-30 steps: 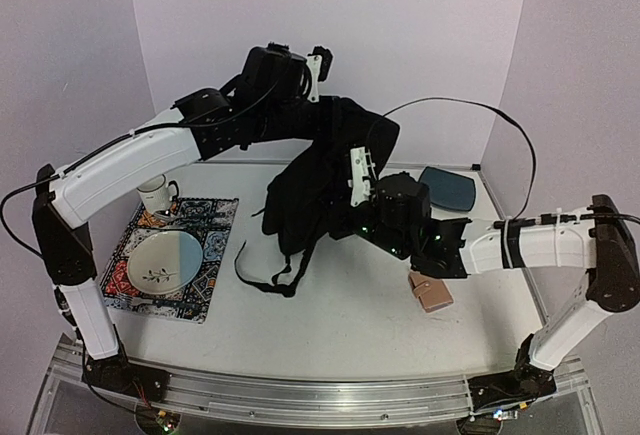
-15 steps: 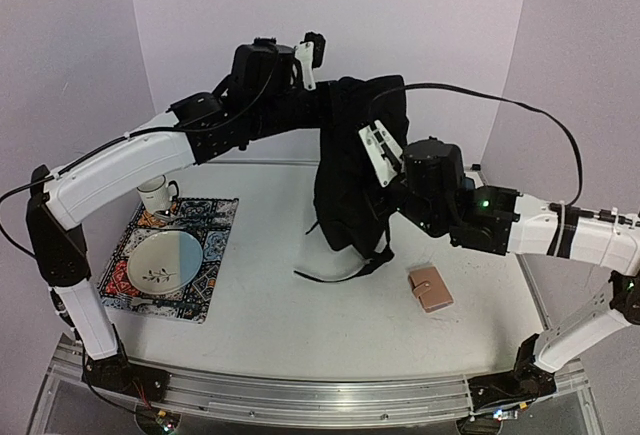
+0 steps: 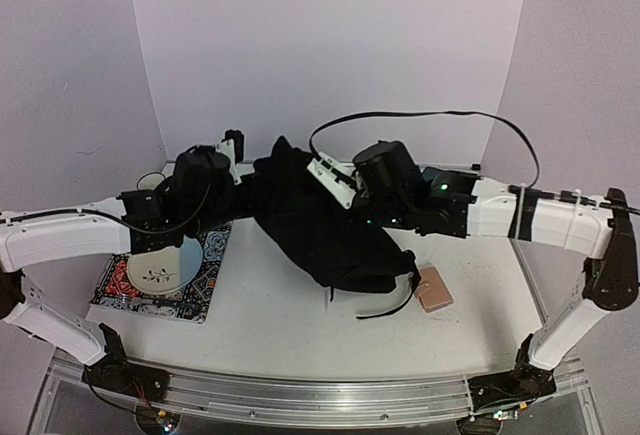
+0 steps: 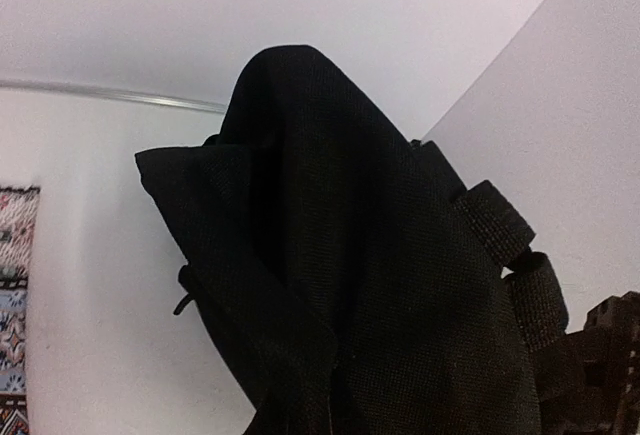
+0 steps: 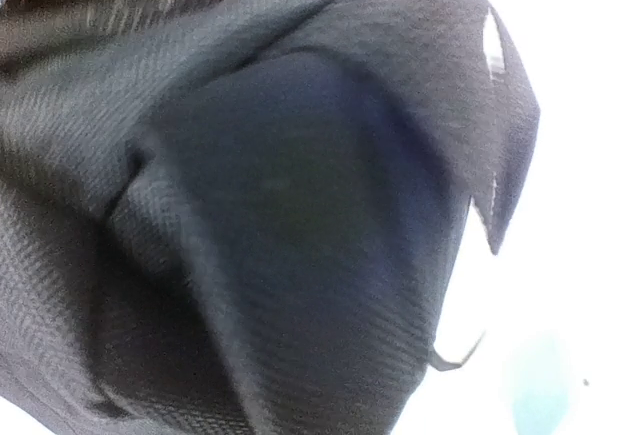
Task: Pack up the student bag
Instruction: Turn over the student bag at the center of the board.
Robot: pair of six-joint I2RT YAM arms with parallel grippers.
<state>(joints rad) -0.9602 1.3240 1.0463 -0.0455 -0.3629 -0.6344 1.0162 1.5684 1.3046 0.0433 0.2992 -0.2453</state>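
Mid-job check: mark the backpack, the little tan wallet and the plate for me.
backpack [image 3: 320, 230], top view, on the black fabric of its body.
tan wallet [image 3: 434, 290], top view, on its flat cover.
plate [image 3: 160, 273], top view, on its pale face near the sprig.

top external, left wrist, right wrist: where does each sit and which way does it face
Top external: above and behind the bases, looking down at the table; shows left arm, right arm, left claw and right claw on the student bag.
Left wrist: on the left arm, facing the bag and wall; own claw unclear.
Right wrist: close on blurred bag fabric; own claw unclear.
Shared: top and left wrist both show the placemat.
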